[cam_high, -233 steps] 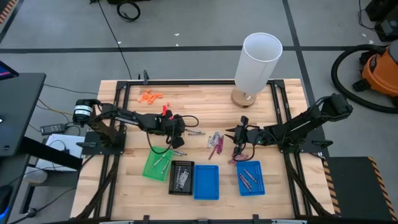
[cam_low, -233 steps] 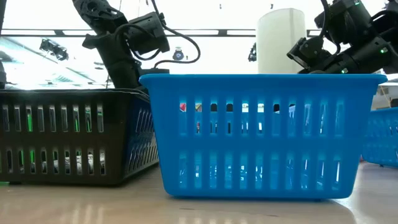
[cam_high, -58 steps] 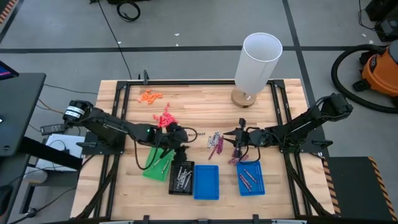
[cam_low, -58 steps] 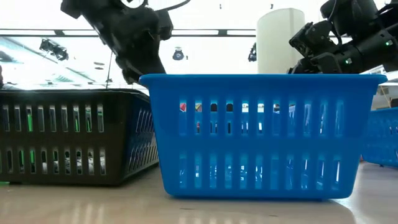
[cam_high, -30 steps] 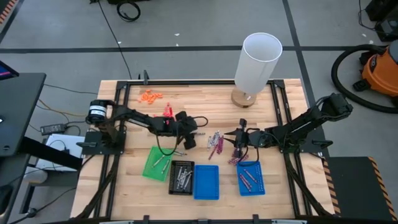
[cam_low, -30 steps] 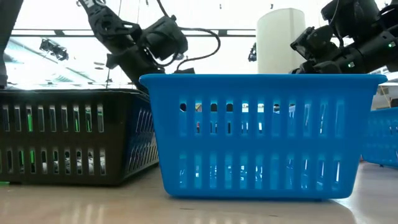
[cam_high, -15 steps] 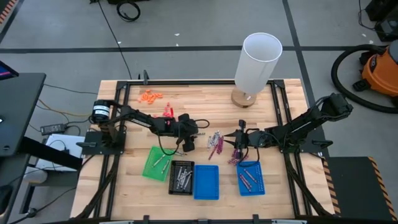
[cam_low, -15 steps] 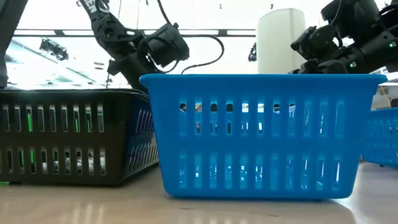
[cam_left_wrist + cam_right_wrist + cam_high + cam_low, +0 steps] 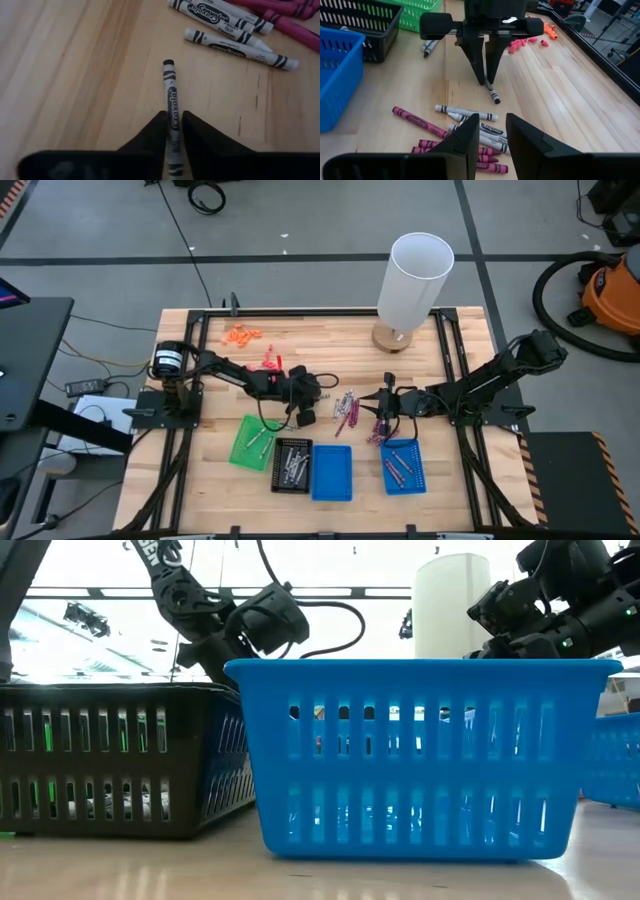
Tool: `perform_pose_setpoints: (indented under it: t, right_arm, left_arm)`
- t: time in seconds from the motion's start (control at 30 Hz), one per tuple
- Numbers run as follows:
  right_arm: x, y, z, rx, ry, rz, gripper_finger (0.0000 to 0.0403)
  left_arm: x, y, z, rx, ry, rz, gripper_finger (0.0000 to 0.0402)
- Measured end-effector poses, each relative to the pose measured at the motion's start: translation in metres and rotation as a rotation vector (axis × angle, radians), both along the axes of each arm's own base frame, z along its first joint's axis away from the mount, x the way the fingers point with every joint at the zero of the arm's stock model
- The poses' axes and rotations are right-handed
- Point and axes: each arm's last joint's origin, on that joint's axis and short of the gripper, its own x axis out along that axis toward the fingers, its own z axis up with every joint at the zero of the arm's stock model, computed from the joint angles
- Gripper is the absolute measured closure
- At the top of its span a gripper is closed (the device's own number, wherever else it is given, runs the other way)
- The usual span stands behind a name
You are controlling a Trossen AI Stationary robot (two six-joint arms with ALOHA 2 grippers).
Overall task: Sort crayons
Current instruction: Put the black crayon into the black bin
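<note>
While the right gripper (image 9: 487,131) waits with its fingers apart over the loose pile, just right of the table's middle, the left gripper (image 9: 174,131) has its fingers pinched narrow around a single grey crayon (image 9: 170,89) that lies flat on the bare wood near the table's centre, a little left of the pile. The remaining crayons (image 9: 347,409), grey and magenta, lie scattered between the two grippers, some touching or crossing one another. Others already lie in the green tray (image 9: 251,444), the black tray (image 9: 292,465) and the right-hand blue tray (image 9: 402,464) along the near edge. Each crayon looks light, stiff and thin, with a paper wrapper that should give the pads some friction; being round, it will probably roll if nudged, and hard squeezing could snap the wax. The hold sits near the middle, so the stick is less likely to pivot; a mid-length pinch across the wrapper seems safe.
</note>
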Motion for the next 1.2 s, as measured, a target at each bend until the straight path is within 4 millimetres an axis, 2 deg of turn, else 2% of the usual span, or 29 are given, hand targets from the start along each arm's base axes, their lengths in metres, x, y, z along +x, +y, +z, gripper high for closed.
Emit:
perform_pose_setpoints:
  t: [0.17,0.43,0.63,0.77,1.03,1.2]
  right_arm:
    - [0.0,0.0,0.0,0.002,0.0,-0.001,0.0298]
    - [0.0,0.0,0.0,0.002,0.0,-0.001,0.0298]
    - [0.0,0.0,-0.001,0.006,0.006,-0.005,0.0298]
    - [0.0,0.0,-0.001,0.004,0.006,-0.01,0.0298]
    - [-0.001,-0.001,-0.001,-0.002,0.01,-0.02,0.0298]
    - [-0.001,-0.001,-0.001,-0.003,0.012,-0.021,0.0298]
  left_arm:
    - [0.0,0.0,0.0,-0.004,0.003,0.003,0.0388]
    - [-0.006,-0.006,0.013,0.037,-0.002,0.015,0.0384]
    - [-0.019,-0.021,0.041,0.153,0.009,0.04,0.0384]
    - [-0.03,-0.032,0.059,0.165,0.014,0.057,0.0384]
    - [-0.051,-0.053,0.093,0.079,-0.051,0.086,0.0383]
    - [-0.059,-0.066,0.106,0.025,-0.095,0.096,0.0383]
